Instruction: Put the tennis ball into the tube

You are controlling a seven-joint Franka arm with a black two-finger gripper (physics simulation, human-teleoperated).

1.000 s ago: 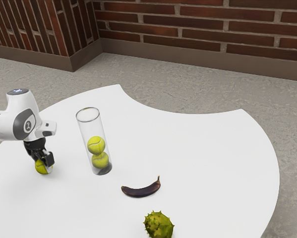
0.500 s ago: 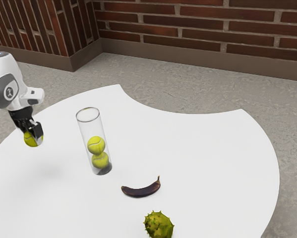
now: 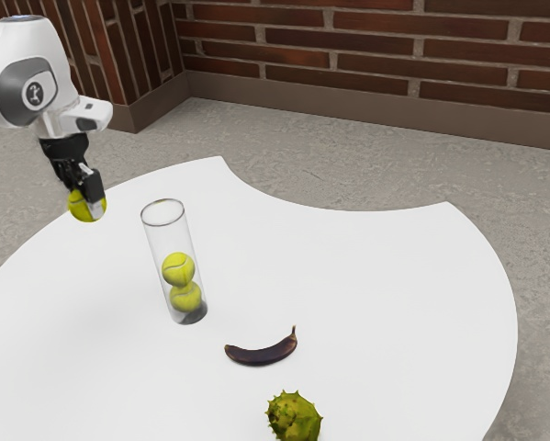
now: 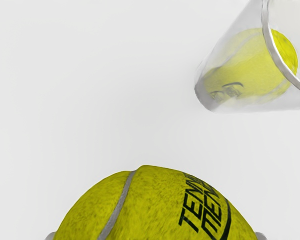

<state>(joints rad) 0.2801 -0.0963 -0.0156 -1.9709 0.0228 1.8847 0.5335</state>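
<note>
A black two-finger gripper [image 3: 91,199] clamps a tennis ball [image 3: 80,209] from both sides, aloft outside a clear upright tube [image 3: 170,238], toward the exterior view's left. Two more balls [image 3: 178,269] sit stacked inside it on a white table [image 3: 385,303], with a dark banana [image 3: 262,354] nearby and a spiky green fruit [image 3: 294,419] beyond.

- Yellow-green felt tennis ball [image 4: 150,205] in the foreground, wrist view: slanted black capitals in two lines, "TENN" above "MEN", both partly lost round the curve.
- Similar ball [image 4: 250,62] within the clear cylindrical tube [image 4: 266,30]: dark printed marks, illegible.
- White robot arm [image 3: 31,41], dark-grey panel [image 3: 13,90]: small pale emblem, wording not readable.
</note>
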